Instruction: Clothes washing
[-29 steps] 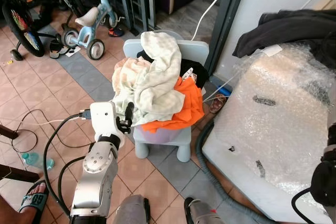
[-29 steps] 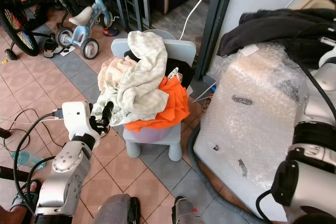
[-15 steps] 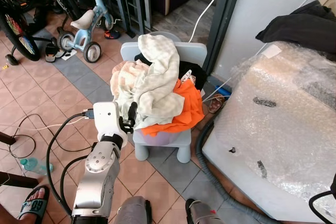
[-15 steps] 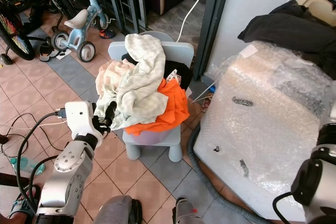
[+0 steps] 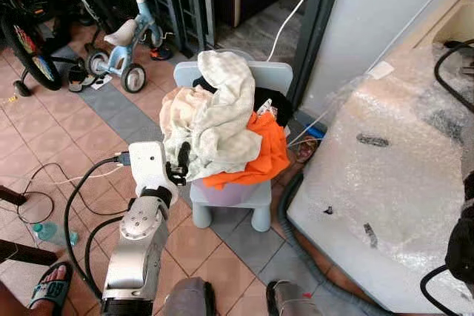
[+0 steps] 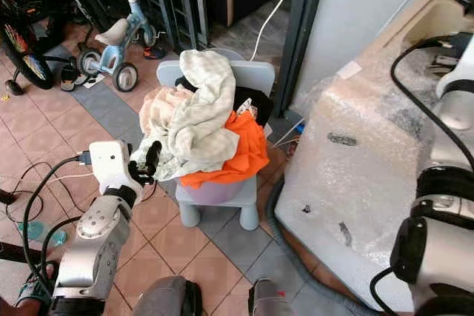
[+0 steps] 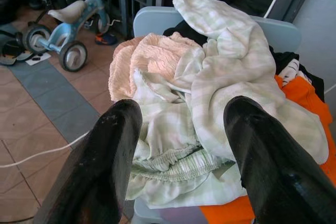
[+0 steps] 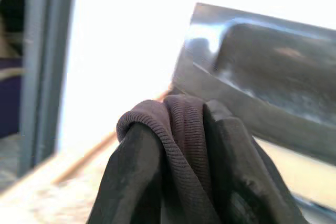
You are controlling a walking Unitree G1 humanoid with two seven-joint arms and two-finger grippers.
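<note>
Laundry (image 5: 222,127) is heaped on a small pale-blue chair (image 5: 252,197) directly ahead of the left gripper (image 5: 181,162), which hangs just short of the pile's near edge with its two black fingers (image 7: 107,166) spread wide and nothing between them. Nearest the gripper lies a pale green checked cloth (image 7: 220,98) with a gathered waistband; beyond it to one side sits a peach towel (image 7: 152,59), and an orange garment (image 5: 263,149) spills off the seat on the far side from the gripper, with a bit of black fabric (image 5: 278,101) behind it against the chair back.

The right gripper (image 8: 178,156) is raised high off to the right, above a large bubble-wrapped appliance (image 5: 385,175), and its fingers are pinched tight on a fold of dark ribbed cloth (image 8: 181,124).

Past the chair, away from the left gripper, a child's blue tricycle (image 5: 126,38) stands on the tiled floor (image 5: 59,123) beside a bicycle wheel (image 5: 29,53). A grey hose (image 5: 296,249) curls along the floor by the appliance, and a sandalled foot (image 5: 48,286) shows close to the left arm's base.
</note>
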